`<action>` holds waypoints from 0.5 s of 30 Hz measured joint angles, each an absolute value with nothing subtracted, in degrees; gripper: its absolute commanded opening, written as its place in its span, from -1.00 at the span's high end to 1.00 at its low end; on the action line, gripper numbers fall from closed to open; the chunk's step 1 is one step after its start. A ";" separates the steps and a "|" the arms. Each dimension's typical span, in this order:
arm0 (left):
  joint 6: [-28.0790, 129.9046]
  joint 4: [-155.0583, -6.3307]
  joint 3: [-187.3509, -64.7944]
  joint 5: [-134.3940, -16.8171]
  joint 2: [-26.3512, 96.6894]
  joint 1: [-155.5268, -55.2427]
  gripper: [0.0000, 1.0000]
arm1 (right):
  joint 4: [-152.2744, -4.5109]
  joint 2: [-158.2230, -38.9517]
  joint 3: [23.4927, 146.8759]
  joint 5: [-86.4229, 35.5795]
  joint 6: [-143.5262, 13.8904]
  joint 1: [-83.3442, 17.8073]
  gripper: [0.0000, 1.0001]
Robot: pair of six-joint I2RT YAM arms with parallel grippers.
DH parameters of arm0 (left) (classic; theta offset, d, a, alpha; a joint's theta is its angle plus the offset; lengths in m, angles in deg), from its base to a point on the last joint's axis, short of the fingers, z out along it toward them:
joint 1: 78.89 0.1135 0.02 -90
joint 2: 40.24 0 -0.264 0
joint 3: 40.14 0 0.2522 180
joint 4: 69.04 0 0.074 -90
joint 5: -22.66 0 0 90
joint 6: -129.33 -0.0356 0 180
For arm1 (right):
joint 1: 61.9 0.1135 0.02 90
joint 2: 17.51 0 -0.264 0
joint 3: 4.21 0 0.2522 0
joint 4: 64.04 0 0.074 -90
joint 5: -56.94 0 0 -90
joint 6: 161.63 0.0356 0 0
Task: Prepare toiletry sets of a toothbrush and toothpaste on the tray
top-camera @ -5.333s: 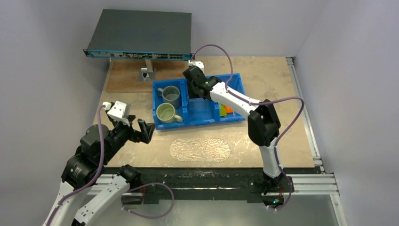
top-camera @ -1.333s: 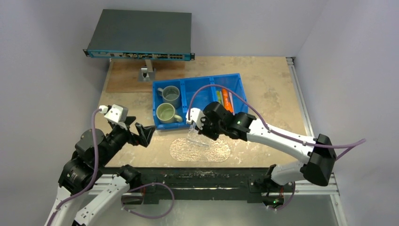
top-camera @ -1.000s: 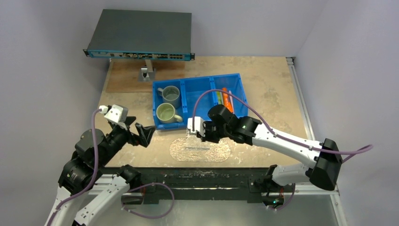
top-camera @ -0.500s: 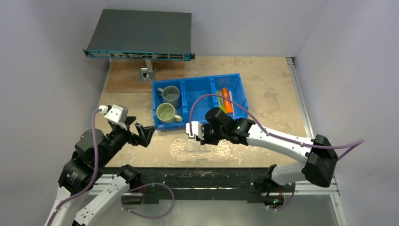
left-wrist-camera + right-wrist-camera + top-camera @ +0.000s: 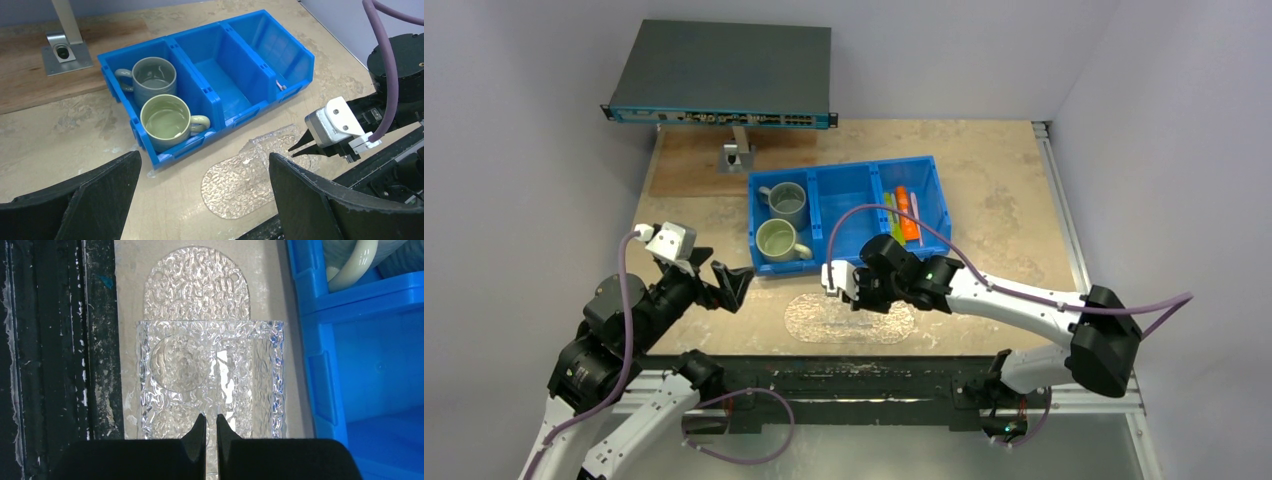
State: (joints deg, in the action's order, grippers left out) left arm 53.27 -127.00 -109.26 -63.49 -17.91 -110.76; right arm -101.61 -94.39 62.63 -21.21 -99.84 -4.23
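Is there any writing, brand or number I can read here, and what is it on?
Nothing here is legible.
Front port strip of the dark box: markings too small to read.
Print on the orange tube and green tube, if any: too blurred.
No lettering shows on the grey mug, green mug or blue bin.

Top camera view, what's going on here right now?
The right gripper is pinched shut on the wall of a clear pebbled cup, holding it over the tray; whether it rests there is unclear. The left gripper hovers open off to the side, holding nothing. The orange tube and green tube lie in the blue bin, so no set is on the tray.
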 measured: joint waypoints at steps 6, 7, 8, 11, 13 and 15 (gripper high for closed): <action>53.27 -126.98 -109.21 -63.46 -17.91 -110.76 -1.00 | -100.47 -94.45 61.80 -21.75 -98.77 -4.03 1.00; 53.27 -126.98 -109.15 -63.46 -17.91 -110.76 -1.00 | -100.41 -94.48 61.76 -21.80 -98.61 -3.99 1.00; 53.27 -126.98 -109.06 -63.46 -17.91 -110.76 -1.00 | -100.34 -94.59 61.71 -21.93 -98.51 -3.92 1.00; 53.29 -126.98 -108.78 -63.46 -17.91 -110.76 -1.00 | -100.08 -95.26 61.58 -22.06 -98.29 -3.74 1.00; 53.27 -127.00 -108.67 -63.46 -17.91 -110.76 -1.00 | -100.01 -95.72 61.45 -22.08 -98.24 -3.70 1.00; 53.27 -127.00 -108.64 -63.46 -17.91 -110.76 -1.00 | -99.82 -96.16 61.21 -22.08 -98.22 -3.66 1.00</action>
